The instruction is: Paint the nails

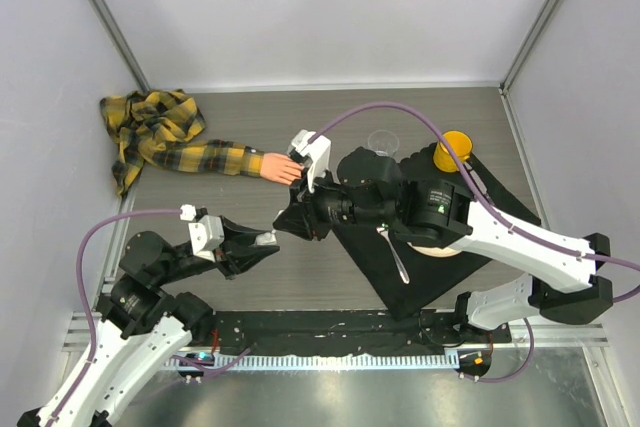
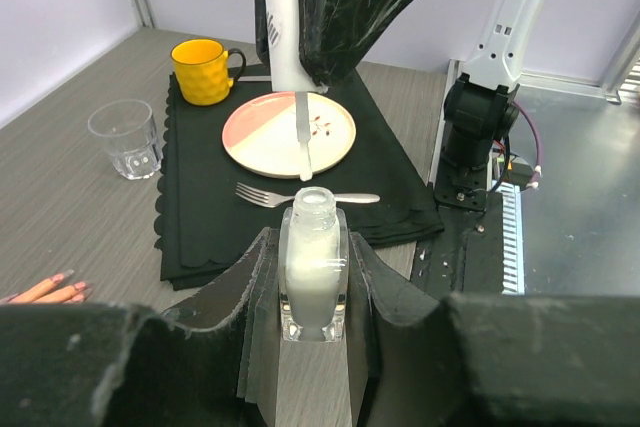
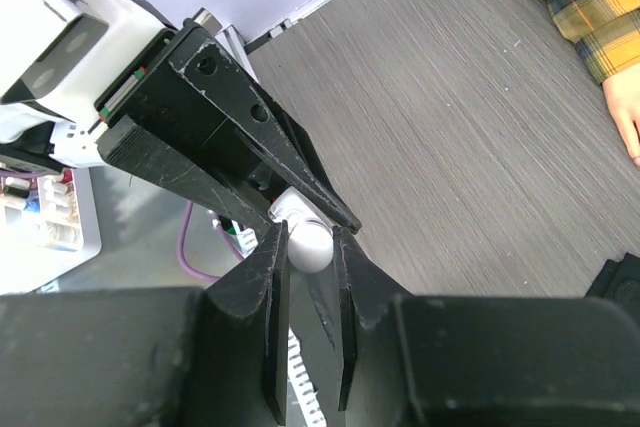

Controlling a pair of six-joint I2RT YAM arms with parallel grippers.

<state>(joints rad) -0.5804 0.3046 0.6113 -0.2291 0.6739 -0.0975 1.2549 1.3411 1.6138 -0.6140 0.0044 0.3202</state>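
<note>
Where the peach-pink mannequin hand (image 1: 283, 167) protrudes from the yellow-black plaid sleeve (image 1: 190, 155), which lies toward the far-left corner of the wood-grain table (image 1: 300, 282), the nails (image 2: 62, 280) appear as small glossy pink ovals. The left gripper (image 2: 312, 252) is clamped on a square clear-glass bottle (image 2: 313, 292) of milky liquid, neck uncapped. The right gripper (image 3: 308, 252) pinches a smooth, rounded white cap (image 3: 308, 242).

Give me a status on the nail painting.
Left jaws shut on uncapped bottle. Right jaws shut on white cap. Nails apart from both jaws. Glass, plate, fork sit aside.
</note>
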